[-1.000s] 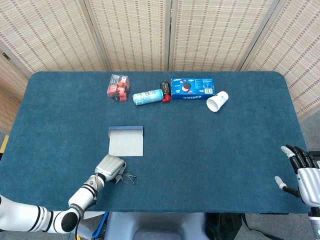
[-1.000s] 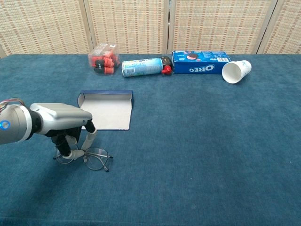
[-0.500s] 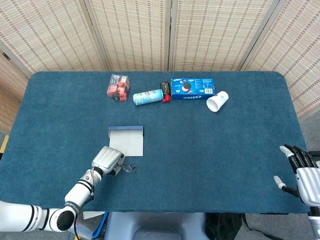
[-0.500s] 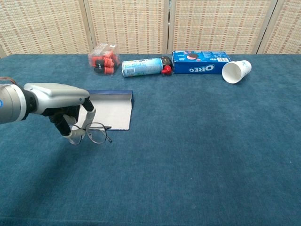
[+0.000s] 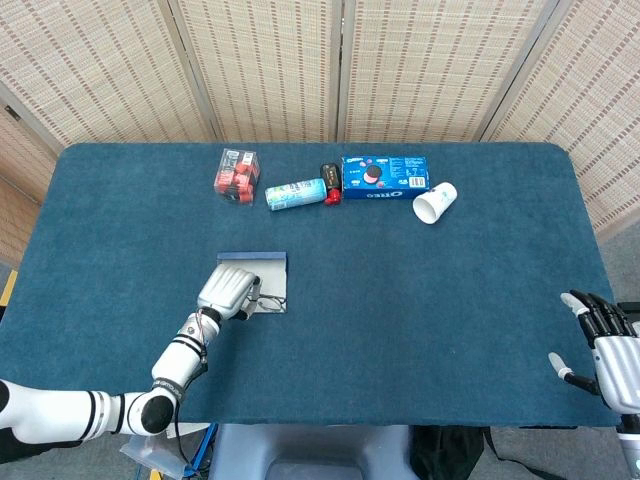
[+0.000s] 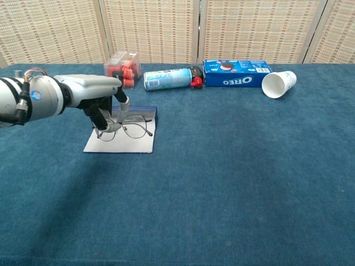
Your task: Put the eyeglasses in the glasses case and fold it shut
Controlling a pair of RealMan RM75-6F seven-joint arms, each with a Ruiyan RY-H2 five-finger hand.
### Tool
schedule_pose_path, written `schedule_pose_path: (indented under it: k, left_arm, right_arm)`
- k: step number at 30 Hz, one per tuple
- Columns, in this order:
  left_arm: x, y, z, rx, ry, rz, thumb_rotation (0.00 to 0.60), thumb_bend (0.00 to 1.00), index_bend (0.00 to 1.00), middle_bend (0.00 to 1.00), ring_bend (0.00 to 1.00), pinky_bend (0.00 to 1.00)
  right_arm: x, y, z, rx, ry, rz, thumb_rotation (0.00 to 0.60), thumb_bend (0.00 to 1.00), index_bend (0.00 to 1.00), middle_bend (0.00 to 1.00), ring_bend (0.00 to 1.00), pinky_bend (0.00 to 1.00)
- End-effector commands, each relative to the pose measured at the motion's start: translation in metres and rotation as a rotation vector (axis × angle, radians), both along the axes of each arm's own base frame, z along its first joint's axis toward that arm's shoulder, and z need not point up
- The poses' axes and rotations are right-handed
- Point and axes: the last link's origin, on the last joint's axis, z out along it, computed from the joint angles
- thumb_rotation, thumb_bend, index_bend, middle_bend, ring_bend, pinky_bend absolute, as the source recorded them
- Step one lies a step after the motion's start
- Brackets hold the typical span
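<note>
Our left hand [image 6: 97,97] hangs over the open glasses case [image 6: 121,137], pinching the eyeglasses [image 6: 130,126]; right hand [image 5: 605,345] idle, fingers spread.

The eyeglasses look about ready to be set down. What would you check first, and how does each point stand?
1. Left robot hand holds the eyeglasses: ok.
2. Eyeglasses over the glasses case: ok.
3. Case lies open, flat on the table: ok.
4. Eyeglasses' arms folded: cannot tell.
5. Eyeglasses touching the case yet: cannot tell.
6. Right robot hand clear of the case, at the table's edge: ok.
</note>
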Motion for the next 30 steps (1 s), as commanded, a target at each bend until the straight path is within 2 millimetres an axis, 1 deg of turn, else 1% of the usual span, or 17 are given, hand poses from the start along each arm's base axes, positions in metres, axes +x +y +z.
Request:
schedule_pose_path:
  k: [1, 10, 16, 22, 30]
  left_arm:
    - [0.007, 0.006, -0.008, 0.006, -0.002, 0.005, 0.600, 0.46, 0.60, 1.00, 1.00, 1.00]
    - [0.024, 0.020, -0.025, 0.034, 0.010, 0.009, 0.600, 0.46, 0.60, 1.00, 1.00, 1.00]
    - [0.030, 0.032, -0.034, 0.072, 0.057, -0.001, 0.600, 0.46, 0.60, 1.00, 1.00, 1.00]
    - [0.021, 0.040, -0.038, 0.116, 0.165, -0.025, 0.600, 0.46, 0.59, 1.00, 1.00, 1.00]
    - [0.013, 0.044, -0.040, 0.145, 0.245, -0.038, 0.600, 0.46, 0.59, 1.00, 1.00, 1.00]
  right_arm:
    - [0.000, 0.000, 0.000, 0.001, 0.000, -0.001, 0.600, 0.25, 0.10, 0.11, 0.08, 0.11]
    - [-0.003, 0.001, 0.002, -0.002, 0.000, -0.006, 0.600, 0.25, 0.10, 0.11, 0.08, 0.11]
    - [-0.005, 0.002, 0.004, -0.007, -0.002, -0.013, 0.600, 0.25, 0.10, 0.11, 0.08, 0.11]
    - [-0.007, 0.003, 0.005, -0.011, -0.003, -0.020, 0.600, 0.25, 0.10, 0.11, 0.08, 0.11]
    - [-0.008, 0.003, 0.005, -0.010, -0.004, -0.018, 0.600, 0.25, 0.10, 0.11, 0.08, 0.11]
